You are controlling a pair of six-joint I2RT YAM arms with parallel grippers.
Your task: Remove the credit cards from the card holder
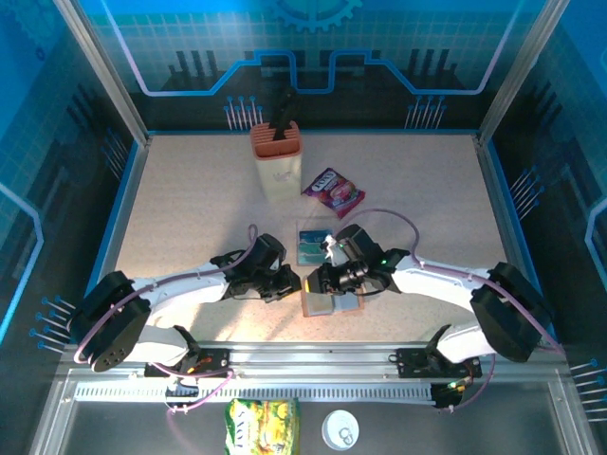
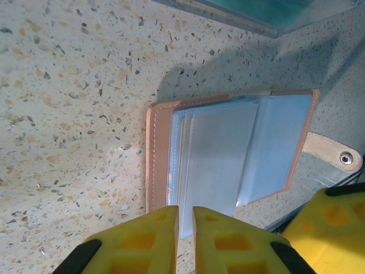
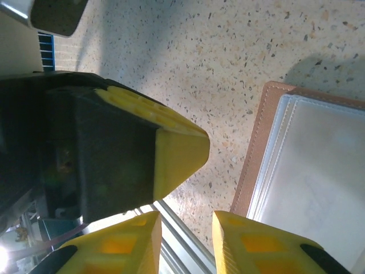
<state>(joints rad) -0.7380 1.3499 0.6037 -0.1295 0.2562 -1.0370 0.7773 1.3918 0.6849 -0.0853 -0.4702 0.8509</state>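
- One card holder [image 1: 330,305] lies open on the table [image 1: 190,209], under the right claw.
- Cards [image 1: 313,245]: a teal-blue patch just behind the card holder; I cannot tell how many.
- Left claw [image 2: 185,240]: fingers almost together at a clear sleeve's edge; I cannot tell whether it pinches the sleeve.
- Right claw [image 3: 187,240]: released, grasping nothing, one finger over the card holder's leather rim.
- Farther back: one purple packet [image 1: 334,188], one beige block [image 1: 275,163].

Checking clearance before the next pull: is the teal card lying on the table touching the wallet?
Apart. The left wrist view shows a band of bare speckled table between the teal card and the wallet, along its top edge.
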